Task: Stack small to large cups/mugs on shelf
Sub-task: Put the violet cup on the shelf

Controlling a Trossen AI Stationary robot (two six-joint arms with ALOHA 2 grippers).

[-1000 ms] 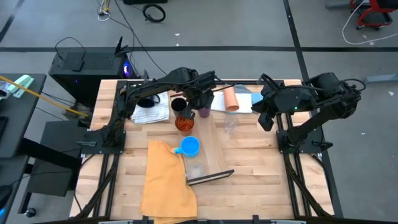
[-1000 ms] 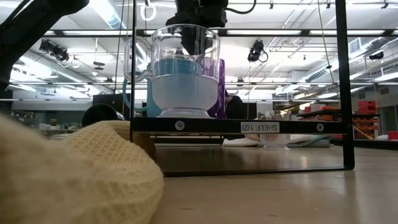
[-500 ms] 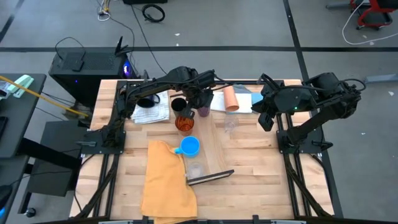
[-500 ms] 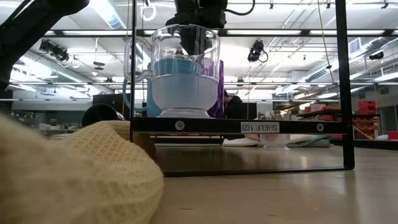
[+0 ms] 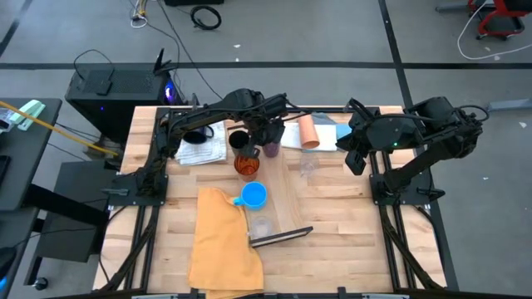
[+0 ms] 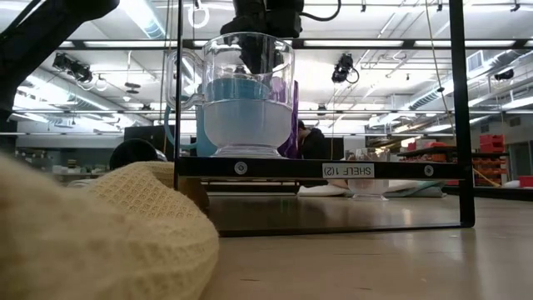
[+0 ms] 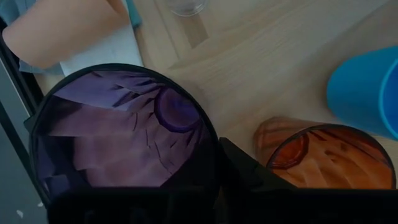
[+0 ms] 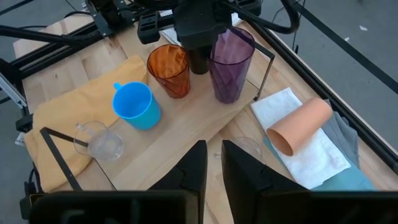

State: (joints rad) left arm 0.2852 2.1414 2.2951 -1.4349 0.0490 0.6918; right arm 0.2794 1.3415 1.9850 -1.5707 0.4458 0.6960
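Cups first, working outward from the near end of the shelf (image 5: 291, 199): a clear mug (image 5: 263, 226) sits by the end bar, just beside the mustard cloth (image 5: 218, 245). Then come the blue mug (image 8: 135, 104), the orange tumbler (image 8: 170, 70) and the purple tumbler (image 8: 230, 62), all upright in a loose row along the plank. My left gripper (image 8: 202, 62) is clenched on the purple tumbler's rim, on the side that faces the orange one. One finger is inside the wall and the other is in the narrow gap between the two tumblers.

I judge that the purple tumbler is the piece in hand and needs placing by size. A rim pinch on thin plastic is a weak hold, so I'd lift straight up until the base is clear of the orange tumbler's lip. Only then would I travel sideways, slowly, because a swing could tip the orange one. I'd set it down flat and ease off before I pull away.

Beyond the shelf, a small clear cup (image 8: 241, 148) stands on the table, and the peach cup (image 8: 301, 124) lies on its side on a white cloth (image 8: 311, 158). My right gripper (image 8: 212, 165) waits at the table's right edge, fingers a little apart with nothing in them
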